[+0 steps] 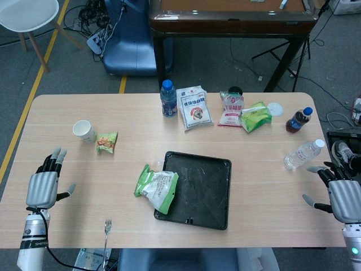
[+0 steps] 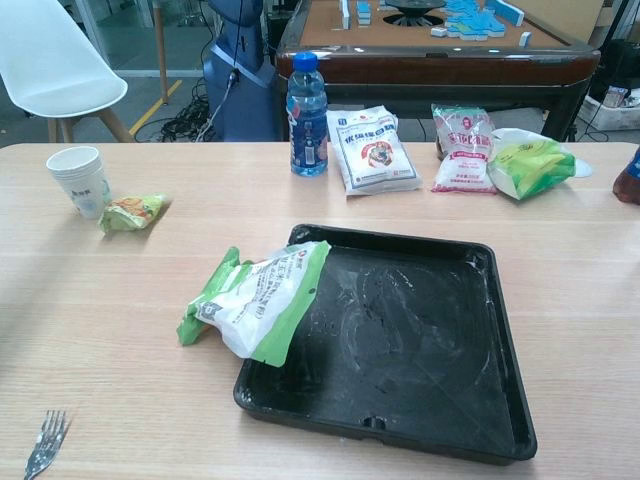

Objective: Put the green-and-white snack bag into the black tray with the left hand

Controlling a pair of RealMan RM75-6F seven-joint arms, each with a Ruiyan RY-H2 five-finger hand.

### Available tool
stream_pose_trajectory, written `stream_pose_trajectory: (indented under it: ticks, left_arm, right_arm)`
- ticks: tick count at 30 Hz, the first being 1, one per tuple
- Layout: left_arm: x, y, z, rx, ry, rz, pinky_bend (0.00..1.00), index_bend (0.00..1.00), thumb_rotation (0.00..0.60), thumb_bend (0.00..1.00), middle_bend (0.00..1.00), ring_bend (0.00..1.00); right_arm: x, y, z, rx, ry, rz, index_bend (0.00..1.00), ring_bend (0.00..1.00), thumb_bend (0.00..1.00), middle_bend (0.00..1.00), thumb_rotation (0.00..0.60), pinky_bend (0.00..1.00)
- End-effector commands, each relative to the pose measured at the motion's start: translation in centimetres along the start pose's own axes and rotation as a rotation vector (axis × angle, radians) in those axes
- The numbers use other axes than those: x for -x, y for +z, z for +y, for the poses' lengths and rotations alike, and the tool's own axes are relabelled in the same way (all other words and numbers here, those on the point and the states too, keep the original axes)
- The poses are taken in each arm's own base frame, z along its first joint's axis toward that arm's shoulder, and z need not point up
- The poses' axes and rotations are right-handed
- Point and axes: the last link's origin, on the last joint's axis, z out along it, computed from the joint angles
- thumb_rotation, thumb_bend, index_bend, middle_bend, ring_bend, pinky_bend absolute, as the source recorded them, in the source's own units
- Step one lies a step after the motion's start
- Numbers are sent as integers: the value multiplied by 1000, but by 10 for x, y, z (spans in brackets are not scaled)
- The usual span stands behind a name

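Black tray (image 1: pixel 208 189) near the front of the table, well to the right of the left hand (image 1: pixel 42 189). Green-and-white snack bag (image 1: pixel 156 188) lying half in it: white end over the tray's left rim, green end out on the wood. Rest of the tray bare and shiny. Fork (image 1: pixel 106 227) on the wood between the left hand and the bag, near the front edge. Paper cup (image 1: pixel 84 131) farther back from the left hand, with a small orange-and-green snack pack (image 1: pixel 106 141) just beside it.

Light wood table (image 1: pixel 79 107). Along the far side: blue-capped water bottle (image 1: pixel 168 99), white snack bag (image 1: pixel 193 106), pink-and-white bag (image 1: pixel 232 108), bright green bag (image 1: pixel 255 117). Dark drink bottle (image 1: pixel 298 119) and a clear bottle (image 1: pixel 303 153) lying down, both just beyond the right hand (image 1: pixel 343 199). Grey floor behind, with a dark brown game table (image 2: pixel 440 50), a white chair (image 2: pixel 55 60) and a yellow line.

Left hand over the table's left edge, fingers apart and straight, holding nothing, well apart from the bag. Right hand over the right edge, fingers spread, holding nothing. Neither hand seen from the chest view.
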Motion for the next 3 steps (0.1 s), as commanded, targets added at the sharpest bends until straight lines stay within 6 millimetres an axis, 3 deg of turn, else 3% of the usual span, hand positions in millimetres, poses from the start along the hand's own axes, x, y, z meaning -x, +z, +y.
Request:
stream_pose_trajectory:
  ticks: [1,3]
  left_arm:
    - [-2,-16,-6,-20,19,3,241,0,600,196,25,78]
    - [-3,-25,-8,-30,20,1,238,0,600,196,25,78]
  right_arm:
    - [2,1,-5,-28,1,-15,310,185,20,355,600,240]
    - [5,1,-9,-46,2,-22,310,185,20,355,600,240]
